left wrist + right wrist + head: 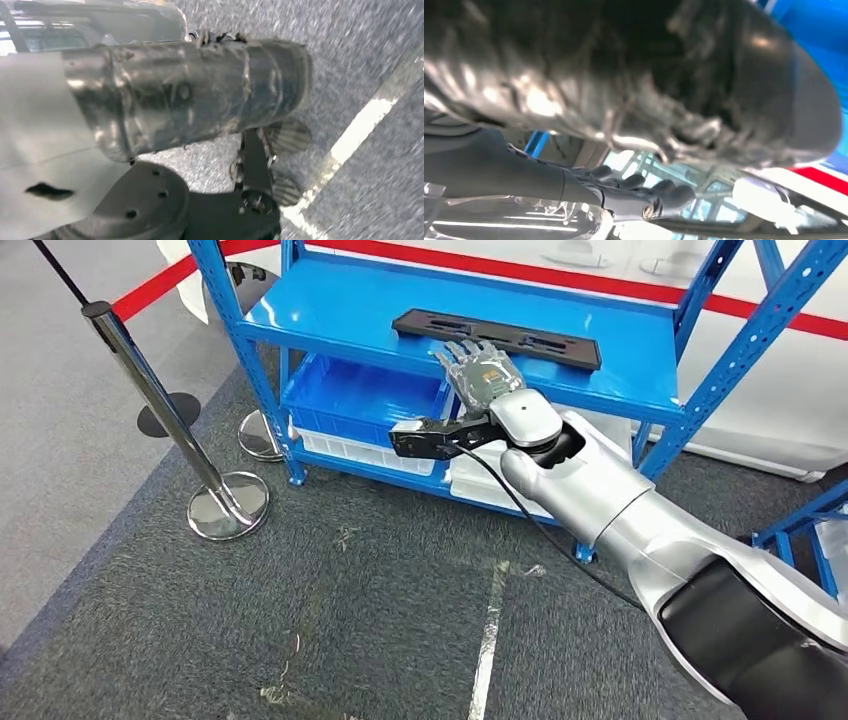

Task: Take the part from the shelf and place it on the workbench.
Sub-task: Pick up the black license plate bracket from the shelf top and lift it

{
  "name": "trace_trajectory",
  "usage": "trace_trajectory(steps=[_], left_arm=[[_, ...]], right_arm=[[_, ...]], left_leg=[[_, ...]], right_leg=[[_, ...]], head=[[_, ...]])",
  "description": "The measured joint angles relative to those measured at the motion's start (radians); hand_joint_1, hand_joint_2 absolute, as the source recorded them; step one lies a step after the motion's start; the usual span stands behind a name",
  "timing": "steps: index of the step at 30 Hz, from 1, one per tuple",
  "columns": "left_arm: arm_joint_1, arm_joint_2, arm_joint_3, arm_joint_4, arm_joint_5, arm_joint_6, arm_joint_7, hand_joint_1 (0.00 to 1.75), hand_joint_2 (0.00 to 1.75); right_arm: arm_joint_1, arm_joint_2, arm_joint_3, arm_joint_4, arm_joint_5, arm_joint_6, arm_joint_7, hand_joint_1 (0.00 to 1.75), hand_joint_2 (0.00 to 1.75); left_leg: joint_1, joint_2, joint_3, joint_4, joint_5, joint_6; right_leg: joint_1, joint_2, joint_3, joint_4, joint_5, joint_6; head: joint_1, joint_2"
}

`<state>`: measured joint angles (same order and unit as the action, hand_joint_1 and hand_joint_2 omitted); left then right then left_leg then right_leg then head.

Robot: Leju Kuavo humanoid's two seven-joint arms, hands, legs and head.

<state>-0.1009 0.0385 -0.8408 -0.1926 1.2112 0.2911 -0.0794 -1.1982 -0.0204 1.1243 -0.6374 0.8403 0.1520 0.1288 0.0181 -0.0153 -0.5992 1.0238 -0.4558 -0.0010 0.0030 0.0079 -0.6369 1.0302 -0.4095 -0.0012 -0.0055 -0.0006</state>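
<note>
Your right hand (478, 371) hovers with fingers spread, holding nothing, just at the near edge of the flat black part (497, 338) lying on the blue shelf (330, 315); reaching step, next close around the part

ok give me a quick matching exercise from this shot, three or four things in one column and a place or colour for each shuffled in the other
Things:
1. black part
2. blue bin
3. chrome post
4. right robot hand

Places:
A. standing on the grey floor, beside the shelf
B. lying on the top blue shelf
C. reaching over the shelf's front edge, by the part
D. on the lower shelf level

Pairs: 1-B, 2-D, 3-A, 4-C
</note>
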Motion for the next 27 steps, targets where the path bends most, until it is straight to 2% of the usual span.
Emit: trace_trajectory(steps=[2,3,4,6,7,8,9,11,12,13,16,18,20,22,23,24,25,27], left_arm=[[0.0,0.0,0.0,0.0,0.0,0.0,0.0,0.0,0.0],[0.001,0.0,0.0,0.0,0.0,0.0,0.0,0.0,0.0],[0.001,0.0,0.0,0.0,0.0,0.0,0.0,0.0,0.0],[0.002,0.0,0.0,0.0,0.0,0.0,0.0,0.0,0.0],[0.002,0.0,0.0,0.0,0.0,-0.001,0.0,0.0,0.0],[0.002,0.0,0.0,0.0,0.0,-0.001,0.0,0.0,0.0],[0.002,0.0,0.0,0.0,0.0,-0.001,0.0,0.0,0.0],[0.003,0.0,0.0,0.0,0.0,-0.001,-0.001,0.0,0.0],[0.003,0.001,0.0,0.0,0.0,-0.001,-0.001,0.0,0.0],[0.002,0.001,0.0,0.0,0.0,-0.001,-0.002,0.0,0.0],[0.001,0.001,0.0,0.0,-0.002,-0.002,-0.002,0.0,0.0],[0.001,0.0,0.0,0.0,-0.002,-0.002,-0.002,0.0,0.0],[0.002,0.0,0.0,0.0,-0.003,-0.002,-0.002,0.0,0.0],[0.001,0.0,0.0,0.0,-0.003,-0.003,-0.002,0.0,0.0],[0.001,0.0,0.0,0.0,-0.003,-0.003,-0.002,0.0,0.0],[0.001,0.001,0.0,0.0,-0.003,-0.005,-0.002,0.0,0.0],[0.002,0.001,0.0,0.0,-0.003,-0.006,-0.002,0.0,0.0],[0.003,0.0,0.0,0.0,-0.002,-0.01,-0.002,0.0,0.0]], right_arm=[[0.001,0.001,-0.005,0.0,0.0,0.0,-0.001,0.0,0.0],[0.0,0.001,-0.007,0.0,-0.001,0.0,-0.001,0.0,0.0],[-0.001,0.002,-0.01,0.001,-0.001,0.0,-0.001,0.0,0.0],[0.0,0.004,-0.014,0.001,-0.007,0.0,-0.001,0.0,0.0],[0.003,0.006,-0.015,0.002,-0.013,0.0,-0.002,0.0,0.0],[0.006,0.006,-0.016,0.002,-0.021,0.0,-0.002,0.0,0.0],[0.009,0.007,-0.018,0.003,-0.027,0.0,-0.003,0.0,0.0],[0.01,0.007,-0.022,0.003,-0.031,0.0,-0.003,0.0,0.0],[0.008,0.007,-0.023,0.003,-0.032,0.0,-0.003,0.0,0.0],[0.007,0.007,-0.024,0.004,-0.032,0.0,-0.003,0.0,0.0],[0.008,0.007,-0.024,0.004,-0.032,0.0,-0.004,0.0,0.0],[0.008,0.007,-0.024,0.004,-0.031,0.0,-0.004,0.0,0.0],[0.006,0.006,-0.024,0.004,-0.031,0.0,-0.004,0.0,0.0],[0.009,0.006,-0.024,0.004,-0.031,0.001,-0.004,0.0,0.0],[0.013,0.006,-0.024,0.004,-0.031,0.001,-0.004,0.0,0.0],[0.016,0.006,-0.024,0.005,-0.031,0.002,-0.004,0.0,0.0],[0.017,0.006,-0.024,0.005,-0.031,0.003,-0.004,0.0,0.0],[0.015,0.006,-0.024,0.005,-0.031,0.004,-0.004,0.0,0.0]], left_leg=[[0.002,0.003,-0.003,0.004,-0.007,-0.011],[0.002,0.005,-0.013,0.024,-0.019,-0.016],[0.003,0.008,-0.032,0.063,-0.038,-0.019],[0.003,0.009,-0.094,0.179,-0.08,-0.026],[0.004,0.009,-0.123,0.225,-0.087,-0.028],[0.004,0.01,-0.14,0.242,-0.078,-0.029],[0.004,0.01,-0.14,0.226,-0.052,-0.029],[0.004,0.01,-0.102,0.122,0.018,-0.026],[0.002,0.01,-0.079,0.071,0.039,-0.024],[0.001,0.01,-0.062,0.036,0.046,-0.019],[-0.001,0.007,-0.052,0.014,0.035,-0.002],[0.002,0.007,-0.045,0.011,0.033,0.01],[0.004,0.007,-0.037,0.007,0.03,0.02],[0.003,0.008,-0.032,0.007,0.025,0.026],[0.003,0.008,-0.029,0.007,0.022,0.027],[0.003,0.007,-0.025,0.007,0.019,0.027],[0.003,0.006,-0.019,0.007,0.015,0.027],[0.003,0.004,-0.006,0.007,0.006,0.022]], right_leg=[[-0.005,0.0,0.007,-0.011,-0.001,-0.008],[-0.008,0.0,0.012,-0.017,0.0,-0.012],[-0.01,-0.001,0.017,-0.02,-0.001,-0.016],[-0.008,-0.001,0.023,-0.021,-0.006,-0.024],[-0.007,-0.001,0.026,-0.02,-0.009,-0.027],[-0.006,-0.001,0.031,-0.019,-0.013,-0.029],[-0.006,0.0,0.035,-0.017,-0.018,-0.029],[-0.006,0.001,0.044,-0.011,-0.029,-0.024],[-0.004,0.001,0.045,-0.006,-0.036,-0.02],[-0.002,0.002,0.044,-0.002,-0.041,-0.015],[0.003,0.003,0.041,0.001,-0.046,-0.004],[0.001,0.002,0.036,0.017,-0.06,0.005],[-0.002,0.001,-0.006,0.107,-0.106,0.015],[-0.005,0.0,-0.075,0.237,-0.153,0.022],[-0.006,0.0,-0.102,0.278,-0.158,0.024],[-0.007,0.0,-0.112,0.283,-0.143,0.024],[-0.007,-0.001,-0.103,0.248,-0.109,0.022],[-0.004,-0.001,-0.047,0.11,-0.027,0.011]], head=[[0.0,0.0],[-0.002,0.0],[-0.003,0.0],[-0.005,0.0],[-0.004,0.0],[-0.005,0.0],[-0.005,0.0],[-0.005,0.0],[-0.005,0.0],[-0.005,0.0],[-0.004,0.0],[-0.003,0.0],[-0.001,0.0],[0.0,0.0],[0.0,0.0],[0.0,0.0],[0.001,0.0],[0.0,0.0]])
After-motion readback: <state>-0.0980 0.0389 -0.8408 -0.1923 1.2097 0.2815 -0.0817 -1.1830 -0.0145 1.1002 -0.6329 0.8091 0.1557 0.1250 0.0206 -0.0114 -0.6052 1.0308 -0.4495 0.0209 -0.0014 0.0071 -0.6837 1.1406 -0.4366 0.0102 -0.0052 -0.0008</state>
